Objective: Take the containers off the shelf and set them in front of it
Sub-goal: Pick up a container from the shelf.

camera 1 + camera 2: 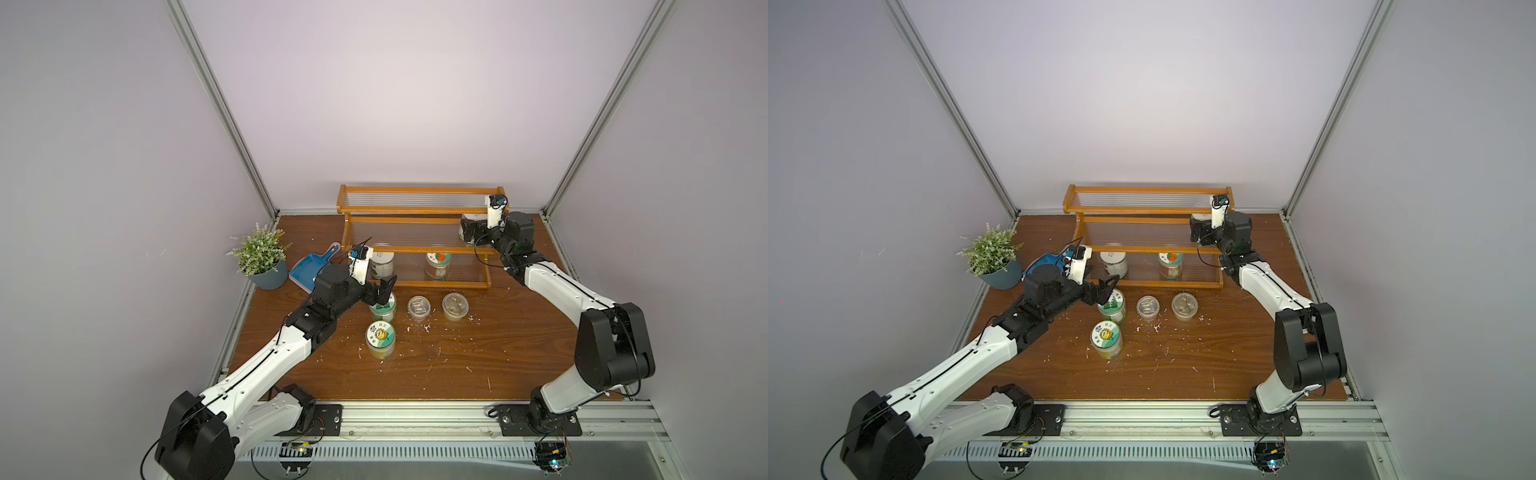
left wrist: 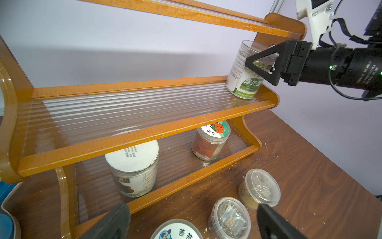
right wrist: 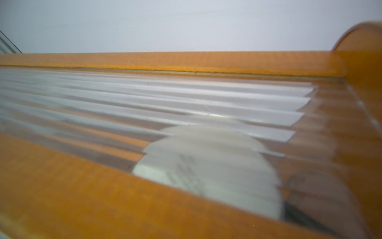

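Orange-brown wood framed the three-tier shelf [image 1: 415, 209], with clear ribbed plastic boards, at the back of the dark wooden tabletop [image 1: 457, 365]. Three containers sat on it. A clear round jar with a plain white lid [image 1: 382, 266] and a clear jar with a tomato-picture lid [image 1: 437, 259] stood on the lowest tier. A second white-lidded jar with a green label [image 2: 244, 78] stood at the right end of the middle tier. My right gripper [image 1: 468, 230] reached in at that jar with its jaws spread wide, one on either side (I could not tell whether the pads touched the plastic).

Four containers stood on the tabletop in front of the shelf. These were a jar with a green-and-white lid [image 1: 384, 311], a jar with a sunflower-picture lid [image 1: 380, 336] nearer the arm bases, one short clear-lidded cup [image 1: 419, 306] and a second clear-lidded cup [image 1: 455, 305] beside it. My left gripper [image 1: 383, 291] hung over the green-and-white lid with its jaws apart, clamped on nothing.

Left of the shelf stood a blue-grey pot [image 1: 270, 278] holding a green plant, with a blue plastic dustpan [image 1: 307, 270] between the two.
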Robot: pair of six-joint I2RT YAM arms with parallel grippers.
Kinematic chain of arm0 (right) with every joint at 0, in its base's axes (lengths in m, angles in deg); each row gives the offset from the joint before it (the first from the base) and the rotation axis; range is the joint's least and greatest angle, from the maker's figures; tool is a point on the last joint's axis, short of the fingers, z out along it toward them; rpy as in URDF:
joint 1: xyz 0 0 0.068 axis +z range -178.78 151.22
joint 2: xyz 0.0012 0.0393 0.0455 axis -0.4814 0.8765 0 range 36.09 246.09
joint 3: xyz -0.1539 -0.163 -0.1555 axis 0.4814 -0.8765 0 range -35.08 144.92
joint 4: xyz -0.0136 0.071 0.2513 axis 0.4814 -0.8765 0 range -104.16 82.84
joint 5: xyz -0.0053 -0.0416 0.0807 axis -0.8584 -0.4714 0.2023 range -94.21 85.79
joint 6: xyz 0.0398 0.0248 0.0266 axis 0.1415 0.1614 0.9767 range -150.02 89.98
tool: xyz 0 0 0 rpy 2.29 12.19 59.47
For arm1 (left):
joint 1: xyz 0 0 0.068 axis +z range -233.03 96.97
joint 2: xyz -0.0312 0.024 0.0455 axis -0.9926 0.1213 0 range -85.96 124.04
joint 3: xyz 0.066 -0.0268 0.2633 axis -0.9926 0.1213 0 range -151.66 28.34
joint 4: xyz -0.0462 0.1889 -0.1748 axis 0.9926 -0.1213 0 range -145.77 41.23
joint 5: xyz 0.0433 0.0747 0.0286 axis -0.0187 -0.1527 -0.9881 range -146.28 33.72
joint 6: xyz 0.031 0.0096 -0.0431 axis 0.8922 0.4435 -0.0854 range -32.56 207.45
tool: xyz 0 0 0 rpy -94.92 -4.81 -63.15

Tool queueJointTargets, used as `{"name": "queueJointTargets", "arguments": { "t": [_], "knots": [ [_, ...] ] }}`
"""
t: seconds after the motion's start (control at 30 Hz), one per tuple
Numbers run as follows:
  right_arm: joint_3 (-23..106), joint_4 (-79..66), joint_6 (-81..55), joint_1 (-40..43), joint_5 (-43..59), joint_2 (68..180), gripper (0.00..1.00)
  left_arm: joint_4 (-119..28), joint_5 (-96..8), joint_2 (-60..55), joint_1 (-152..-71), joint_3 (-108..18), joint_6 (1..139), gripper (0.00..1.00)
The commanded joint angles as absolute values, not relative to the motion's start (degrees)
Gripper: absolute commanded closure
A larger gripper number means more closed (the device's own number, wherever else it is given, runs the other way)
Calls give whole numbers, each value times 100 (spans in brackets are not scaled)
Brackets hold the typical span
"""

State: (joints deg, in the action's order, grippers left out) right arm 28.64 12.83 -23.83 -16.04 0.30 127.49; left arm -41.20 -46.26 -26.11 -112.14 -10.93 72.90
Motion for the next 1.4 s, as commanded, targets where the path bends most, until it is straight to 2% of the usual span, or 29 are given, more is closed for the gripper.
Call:
{"name": "queueJointTargets", "arguments": {
  "t": [0.0,0.4,0.83,1.37],
  "knots": [
    [2988,2093,-2554,-1598,-9,12730,1,-4135,-4589,-2567,-11159,-1065,7347,1],
    [2735,2404,-2621,-1589,221,12569,14,-4093,-4565,-2526,-11157,-1017,7347,1],
    [2285,2220,-2748,-1467,472,11978,17,-4077,-4545,-2576,-11155,-966,7325,1],
    [1545,1054,-2991,-1204,1107,10621,17,-4084,-4446,-2594,-11157,-972,7294,1]
  ]
}}
